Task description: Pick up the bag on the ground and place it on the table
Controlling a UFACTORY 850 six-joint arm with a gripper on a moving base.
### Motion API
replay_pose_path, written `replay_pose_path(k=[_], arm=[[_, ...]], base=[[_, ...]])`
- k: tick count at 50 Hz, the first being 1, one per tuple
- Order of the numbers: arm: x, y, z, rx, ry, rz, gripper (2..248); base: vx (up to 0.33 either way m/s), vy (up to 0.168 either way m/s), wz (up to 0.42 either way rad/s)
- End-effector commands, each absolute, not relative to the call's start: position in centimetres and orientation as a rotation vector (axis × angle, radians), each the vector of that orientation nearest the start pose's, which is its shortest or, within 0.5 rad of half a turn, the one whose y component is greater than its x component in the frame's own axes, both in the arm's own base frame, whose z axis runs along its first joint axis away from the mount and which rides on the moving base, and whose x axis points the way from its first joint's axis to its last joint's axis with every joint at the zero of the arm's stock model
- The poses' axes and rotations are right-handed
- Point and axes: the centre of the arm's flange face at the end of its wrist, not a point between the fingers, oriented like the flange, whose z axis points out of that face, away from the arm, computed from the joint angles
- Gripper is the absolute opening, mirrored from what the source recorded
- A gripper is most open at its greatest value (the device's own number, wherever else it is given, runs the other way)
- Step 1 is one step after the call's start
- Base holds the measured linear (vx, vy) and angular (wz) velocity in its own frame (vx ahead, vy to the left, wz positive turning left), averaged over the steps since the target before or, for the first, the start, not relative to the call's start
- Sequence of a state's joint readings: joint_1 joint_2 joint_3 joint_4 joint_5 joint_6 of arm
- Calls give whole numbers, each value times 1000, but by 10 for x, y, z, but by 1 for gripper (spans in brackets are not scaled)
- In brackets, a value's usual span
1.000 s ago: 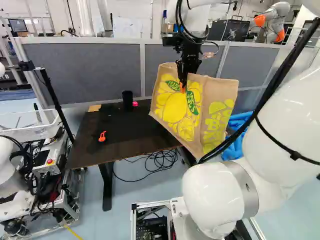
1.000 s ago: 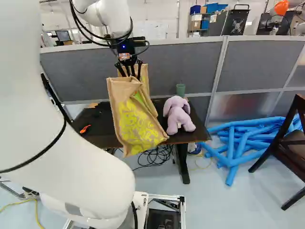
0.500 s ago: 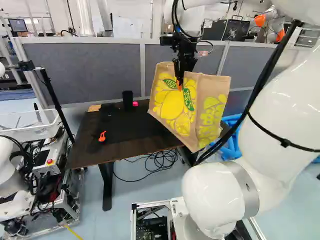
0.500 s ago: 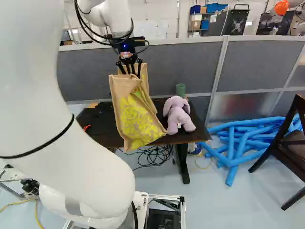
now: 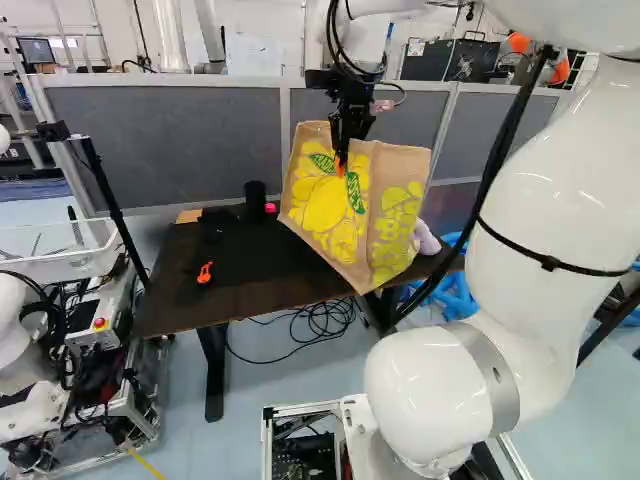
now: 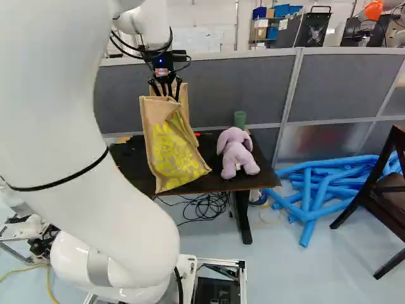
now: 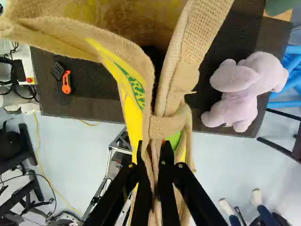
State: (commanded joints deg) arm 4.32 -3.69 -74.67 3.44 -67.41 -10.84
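Dark table [image 5: 240,303]; bag [image 5: 325,205] aslant, mouth uppermost

Arm [image 5: 560,190]: glossy white, rounded segments, right side of left base view. Joint ring [image 5: 492,378]: grey, lower right of same frame. Cable [image 5: 498,165]: thick, black, running alongside; thin black strap [image 5: 549,262] across white shell. Cable loops [image 6: 168,43]: black, upper left of right base view. Wrist housing [image 6: 171,59]: black, small blue light [image 6: 161,61]. Jaws: black, round metallic screw heads [image 7: 180,165].

1 bag [image 5: 325,205], 1 table [image 5: 200,308], 1 plush toy [image 6: 235,152], 2 cups [image 5: 255,196], 1 chair [image 6: 391,193]
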Motion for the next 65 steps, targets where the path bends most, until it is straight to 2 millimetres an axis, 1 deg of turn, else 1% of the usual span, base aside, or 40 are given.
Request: replay_pose_path(k=[7,18,39,56,65], arm=[[493,46,657,-3055,-376,-73,22],[512,48,640,-3053,-373,-44,22],[552,49,608,-3057,-362,-90,22],[585,50,582,-3060,-352,-183,22],[595,51,569,-3061,-349,-191,22]], base=[[0,0,0],[0,0,0],[0,0,0],[0,0,0],[0,0,0]])
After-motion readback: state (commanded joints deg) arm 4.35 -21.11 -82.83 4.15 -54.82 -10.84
